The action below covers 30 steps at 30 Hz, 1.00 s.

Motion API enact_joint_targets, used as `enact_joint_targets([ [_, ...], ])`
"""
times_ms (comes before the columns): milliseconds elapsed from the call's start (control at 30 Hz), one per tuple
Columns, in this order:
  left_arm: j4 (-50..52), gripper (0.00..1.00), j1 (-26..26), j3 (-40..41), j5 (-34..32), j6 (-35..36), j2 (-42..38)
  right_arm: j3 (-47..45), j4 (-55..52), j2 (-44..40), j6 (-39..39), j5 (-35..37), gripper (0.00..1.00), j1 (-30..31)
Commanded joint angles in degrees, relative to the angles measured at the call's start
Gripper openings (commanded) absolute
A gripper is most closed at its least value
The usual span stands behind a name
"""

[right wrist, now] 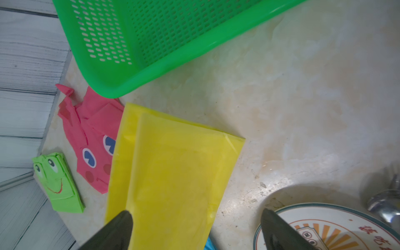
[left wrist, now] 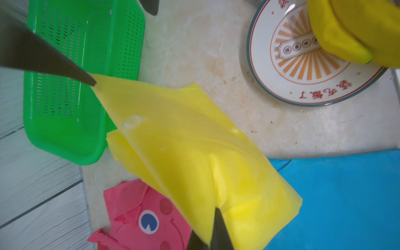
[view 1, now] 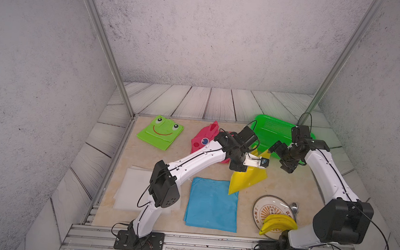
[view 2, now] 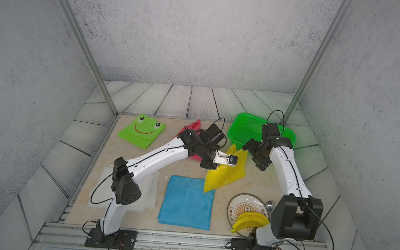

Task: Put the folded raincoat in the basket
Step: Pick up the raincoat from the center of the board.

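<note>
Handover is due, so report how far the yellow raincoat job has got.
Done: the yellow raincoat is folded and partly lifted, its low corner over the blue cloth. In hand: the left gripper is shut on it, and the right gripper is open beside it. Left: carry it over the rim of the basket, where nothing shows inside, and release.

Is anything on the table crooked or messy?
Yes. The yellow raincoat sits crooked: the left end effector pinches one edge up, so it slants, its low corner overlapping the blue cloth. The bananas also hang over the rim of the plate.
</note>
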State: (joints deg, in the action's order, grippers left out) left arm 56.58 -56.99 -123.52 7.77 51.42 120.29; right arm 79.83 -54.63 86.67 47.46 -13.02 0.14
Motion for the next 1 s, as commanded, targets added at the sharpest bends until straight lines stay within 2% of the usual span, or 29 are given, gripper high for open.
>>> enact_joint_targets([
  [0, -4.64, 0.0, -2.56, 2.66, -9.4, 7.97, -2.63, 1.94, -2.09, 1.98, 1.77, -7.68, 1.0, -0.02],
  [133, -8.18, 0.0, -3.74, 4.56, -13.07, 10.71, -3.33, 1.02, -0.76, 3.74, 2.88, -13.32, 1.0, 0.01],
  [267, -9.73, 0.0, -3.92, 4.43, -14.73, 11.07, -3.47, -0.53, -1.95, 5.84, 5.65, -11.47, 1.0, -0.01],
  [367, -10.0, 0.0, -3.99, 4.43, -15.11, 11.38, -4.31, -1.08, -0.65, 8.38, 6.95, -13.18, 1.0, -0.05],
  [567, -9.8, 0.0, -3.98, 6.19, -15.22, 12.74, -6.34, 2.07, -2.23, 12.65, 7.49, -12.92, 0.99, 0.01],
  [600, -9.97, 0.0, -3.95, 6.72, -15.1, 12.83, -6.76, 2.0, -2.0, 12.73, 8.0, -12.96, 0.95, -0.03],
  [700, -11.47, 0.0, -4.0, 8.09, -15.85, 13.13, -7.43, 1.4, -1.53, 12.28, 8.65, -13.31, 0.7, -0.02],
  [833, -13.24, 0.0, -3.66, 8.94, -17.62, 13.03, -7.71, -0.25, -0.88, 10.66, 9.98, -12.68, 0.23, -0.07],
  [900, -13.5, 0.0, -3.38, 8.98, -17.46, 12.34, -7.7, -0.55, -0.65, 10.03, 10.19, -13.97, 0.08, -0.04],
  [967, -13.86, 0.0, -3.11, 8.96, -18.1, 11.66, -7.62, -0.71, -0.96, 9.22, 10.35, -14.21, 0.01, -0.02],
])
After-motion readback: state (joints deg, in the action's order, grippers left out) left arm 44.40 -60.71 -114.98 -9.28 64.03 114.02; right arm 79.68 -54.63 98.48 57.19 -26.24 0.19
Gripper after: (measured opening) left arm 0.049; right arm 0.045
